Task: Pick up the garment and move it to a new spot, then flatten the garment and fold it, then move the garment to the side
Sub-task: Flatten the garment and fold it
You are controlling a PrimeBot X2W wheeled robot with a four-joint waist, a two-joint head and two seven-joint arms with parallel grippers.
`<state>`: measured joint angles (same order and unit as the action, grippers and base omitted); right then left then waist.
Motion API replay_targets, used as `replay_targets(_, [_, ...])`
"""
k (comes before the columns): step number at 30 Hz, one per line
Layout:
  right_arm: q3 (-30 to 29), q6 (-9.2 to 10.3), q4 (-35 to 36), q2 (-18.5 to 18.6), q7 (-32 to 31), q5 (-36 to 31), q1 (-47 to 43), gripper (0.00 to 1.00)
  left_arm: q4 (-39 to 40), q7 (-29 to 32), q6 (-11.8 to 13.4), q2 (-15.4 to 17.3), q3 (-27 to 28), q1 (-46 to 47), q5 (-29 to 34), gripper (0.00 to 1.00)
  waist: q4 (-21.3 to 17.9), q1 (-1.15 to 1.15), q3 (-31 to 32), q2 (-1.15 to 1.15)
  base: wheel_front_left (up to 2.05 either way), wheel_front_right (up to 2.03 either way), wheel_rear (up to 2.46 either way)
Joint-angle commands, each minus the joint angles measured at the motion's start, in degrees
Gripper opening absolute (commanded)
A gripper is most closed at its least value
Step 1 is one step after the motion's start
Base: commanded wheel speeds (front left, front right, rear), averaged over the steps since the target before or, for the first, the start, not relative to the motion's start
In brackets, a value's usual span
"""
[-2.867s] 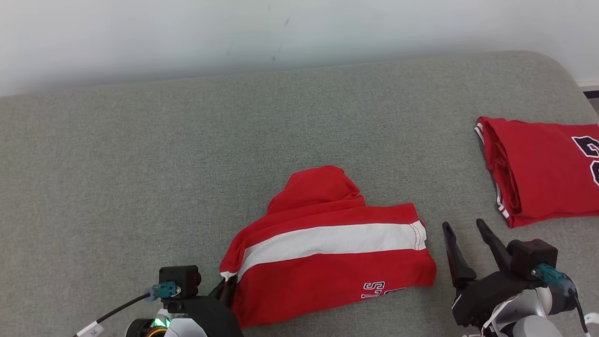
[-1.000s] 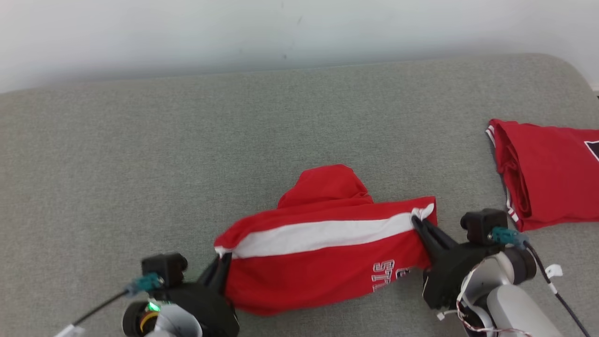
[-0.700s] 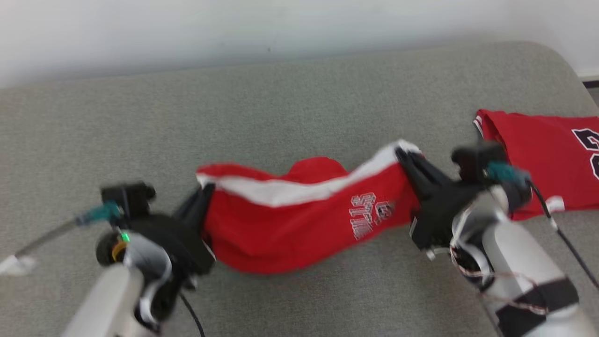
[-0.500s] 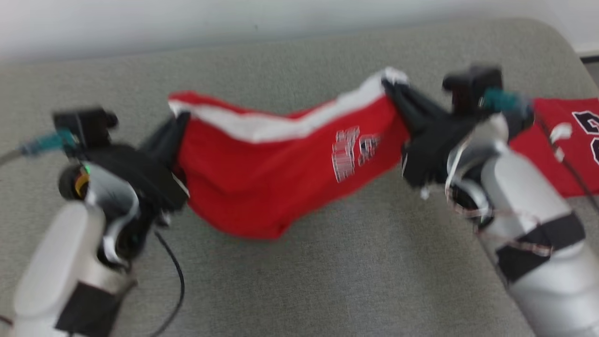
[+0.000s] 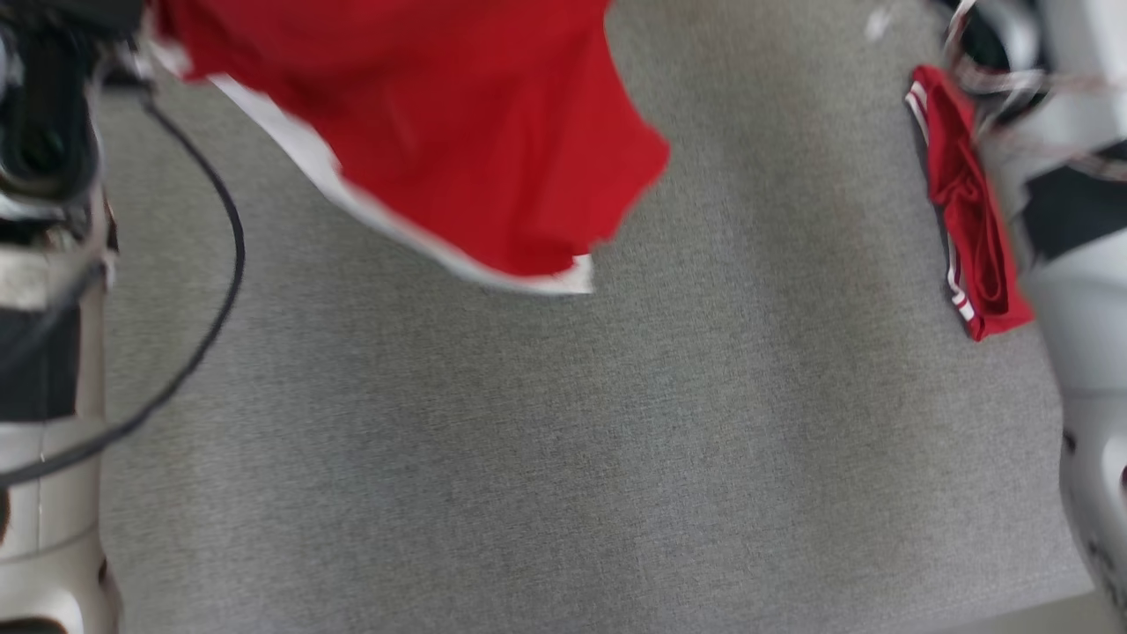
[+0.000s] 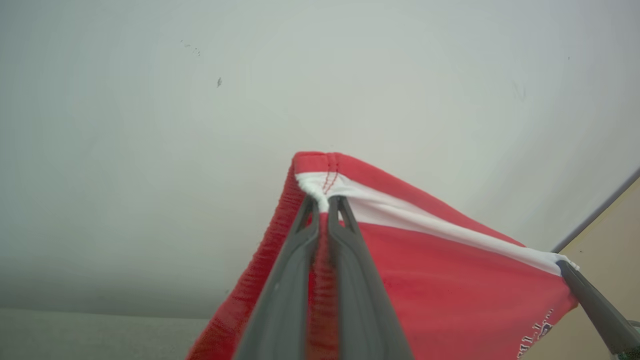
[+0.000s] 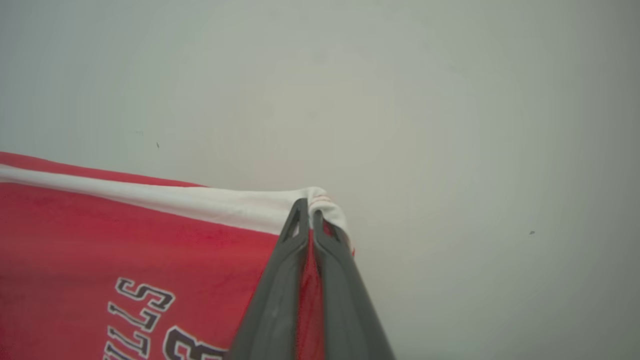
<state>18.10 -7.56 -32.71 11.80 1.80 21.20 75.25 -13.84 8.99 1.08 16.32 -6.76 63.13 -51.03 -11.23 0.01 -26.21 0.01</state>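
Observation:
The garment [image 5: 423, 132] is red with a white band and lettering, and it hangs in the air above the grey couch surface [image 5: 563, 440], its lower tip dangling free. In the left wrist view my left gripper [image 6: 327, 200] is shut on one white-banded top corner of the garment [image 6: 425, 270]. In the right wrist view my right gripper [image 7: 306, 206] is shut on the other top corner of the garment [image 7: 125, 235]. The cloth is stretched between the two grippers, in front of a pale wall. My right gripper's fingers [image 6: 595, 310] also show at the far corner in the left wrist view.
A second folded red garment [image 5: 968, 202] with white-striped trim lies on the couch at the right, partly behind my right forearm [image 5: 1074, 282]. My left forearm [image 5: 44, 370] and its black cable [image 5: 202, 326] fill the left edge. The couch's front edge runs along the lower right.
Both grippers have lifted the garment off the couch and high up, so it now hangs between them. The head camera has tilted down over the couch.

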Motion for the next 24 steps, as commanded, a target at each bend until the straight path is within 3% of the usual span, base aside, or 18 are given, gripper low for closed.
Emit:
replay_targets(1, [-1.1, 0.18, -0.5, 0.0, 1.0, -0.6, 0.7, 0.00, -0.1, -0.8, 0.3, -0.2, 0.5, 0.9, 0.1, 0.00, -1.3, -0.01, -2.3, -0.01, 0.00, 0.00, 0.00])
replay_targets(6, [-8.1, 0.23, -2.6, -1.1, 7.5, -5.8, 6.3, 0.00, -0.4, -7.0, 0.3, -1.4, 2.4, 8.0, 1.3, 0.00, -1.2, -0.01, -3.7, -0.01, 0.00, 0.00, 0.00])
replay_targets(14, [-15.1, 0.24, -0.3, -3.2, 12.8, -15.5, 7.8, 0.00, -0.8, -13.6, -3.9, -3.6, 3.3, 10.9, 0.1, 0.00, -1.0, -0.01, -6.7, -0.01, 0.00, 0.00, 0.00])
replay_targets(18, [-12.7, 0.23, -0.8, -4.1, 12.9, -17.0, 4.5, 0.00, -2.0, -14.0, -5.6, -3.3, 2.3, 7.6, -0.2, 0.00, -1.0, -0.01, -8.2, -0.01, 0.00, 0.00, 0.00])
replay_targets(24, [-7.1, 0.20, 0.0, -2.8, 10.7, -13.1, -2.3, 0.00, -1.1, -12.3, -7.6, -2.2, -0.5, -0.5, -1.3, 0.00, -0.6, -0.01, -7.6, -0.01, 0.00, 0.00, 0.00])
